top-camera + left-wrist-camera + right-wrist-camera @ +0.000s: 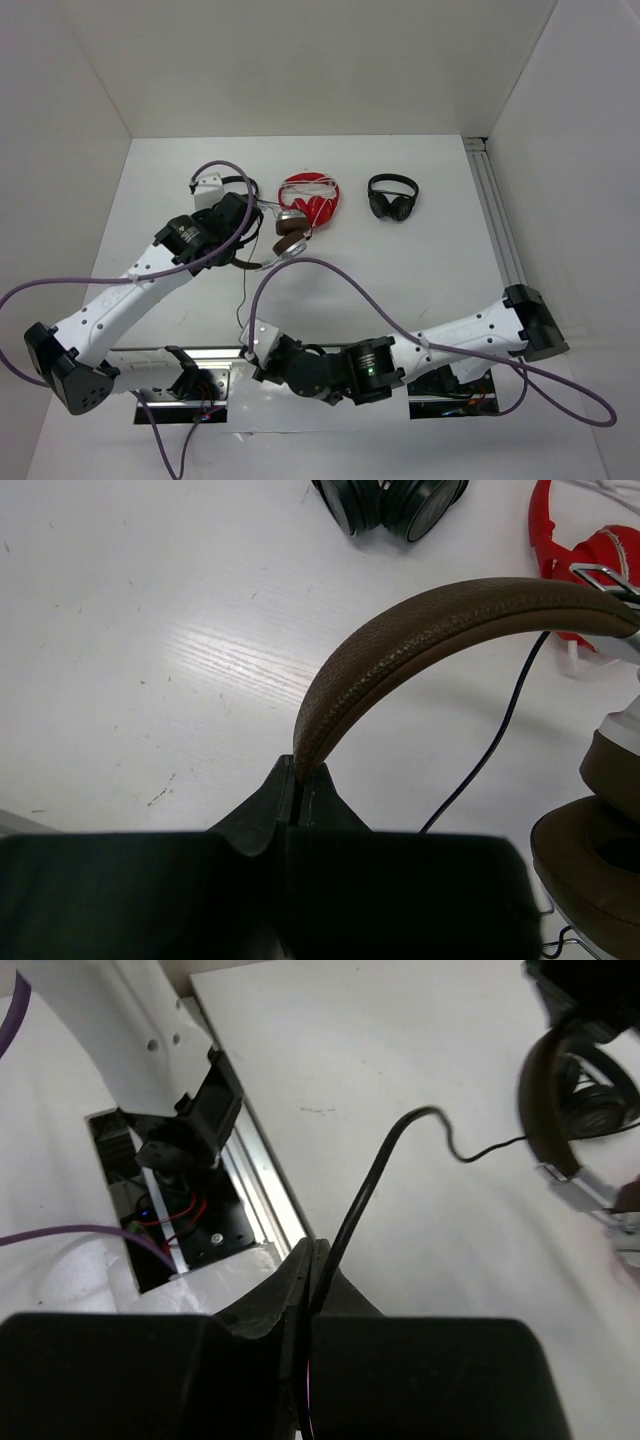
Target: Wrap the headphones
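Brown-banded headphones (440, 620) sit pinched by the headband in my left gripper (298, 780). My right gripper (312, 1260) is clamped on their black cable (372, 1175). Beyond my left fingers lie a black pair (390, 500) and, rightward, a red pair (580, 550), both untouched.

The top camera looks down on the whole table (420, 270); both wrist cameras sit close, sharing the headphones (450, 620) at frame right.
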You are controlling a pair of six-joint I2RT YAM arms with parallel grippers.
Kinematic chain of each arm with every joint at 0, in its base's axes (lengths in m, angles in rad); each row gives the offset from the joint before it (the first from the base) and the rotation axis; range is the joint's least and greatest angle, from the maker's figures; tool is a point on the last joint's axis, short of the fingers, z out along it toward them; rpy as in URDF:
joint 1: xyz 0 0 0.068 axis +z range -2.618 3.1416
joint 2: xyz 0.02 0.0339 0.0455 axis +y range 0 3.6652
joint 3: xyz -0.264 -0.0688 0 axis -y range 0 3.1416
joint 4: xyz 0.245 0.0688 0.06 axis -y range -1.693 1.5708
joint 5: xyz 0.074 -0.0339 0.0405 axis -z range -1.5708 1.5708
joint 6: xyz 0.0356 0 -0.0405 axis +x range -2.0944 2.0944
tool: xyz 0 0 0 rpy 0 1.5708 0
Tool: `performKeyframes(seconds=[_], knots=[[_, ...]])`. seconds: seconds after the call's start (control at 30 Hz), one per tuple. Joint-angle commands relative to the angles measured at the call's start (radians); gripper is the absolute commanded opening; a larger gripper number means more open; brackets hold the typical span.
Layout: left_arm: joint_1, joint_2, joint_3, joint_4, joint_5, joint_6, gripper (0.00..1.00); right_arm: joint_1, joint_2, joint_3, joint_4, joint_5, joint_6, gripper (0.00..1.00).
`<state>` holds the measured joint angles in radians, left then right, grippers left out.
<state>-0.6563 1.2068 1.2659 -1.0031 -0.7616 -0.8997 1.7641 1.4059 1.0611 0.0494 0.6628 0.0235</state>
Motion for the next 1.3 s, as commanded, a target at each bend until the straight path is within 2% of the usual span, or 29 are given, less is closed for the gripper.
performKeyframes(seconds=[0.0, 0.33, 0.57, 0.77, 0.97, 1.27], knots=[[0.018, -0.003, 0.004, 0.037, -0.031, -0.065, 0.0, -0.002, -0.068, 0.088, -0.15, 0.093, -0.071, 0.0], [0.029, -0.032, -0.077, 0.024, 0.039, -0.074, 0.0, -0.002, -0.131, 0.157, -0.316, 0.211, -0.146, 0.0], [0.038, -0.096, -0.114, 0.034, 0.059, -0.056, 0.0, -0.002, -0.17, 0.177, -0.345, 0.301, -0.165, 0.0], [0.15, -0.105, -0.079, 0.061, 0.119, -0.004, 0.0, 0.027, -0.202, 0.165, -0.381, 0.267, -0.136, 0.0], [0.338, 0.01, 0.044, 0.099, 0.225, 0.108, 0.0, 0.066, -0.193, 0.132, -0.414, 0.242, -0.088, 0.0], [0.524, 0.008, 0.056, 0.164, 0.423, 0.194, 0.0, 0.094, -0.193, 0.12, -0.414, 0.166, -0.079, 0.0]])
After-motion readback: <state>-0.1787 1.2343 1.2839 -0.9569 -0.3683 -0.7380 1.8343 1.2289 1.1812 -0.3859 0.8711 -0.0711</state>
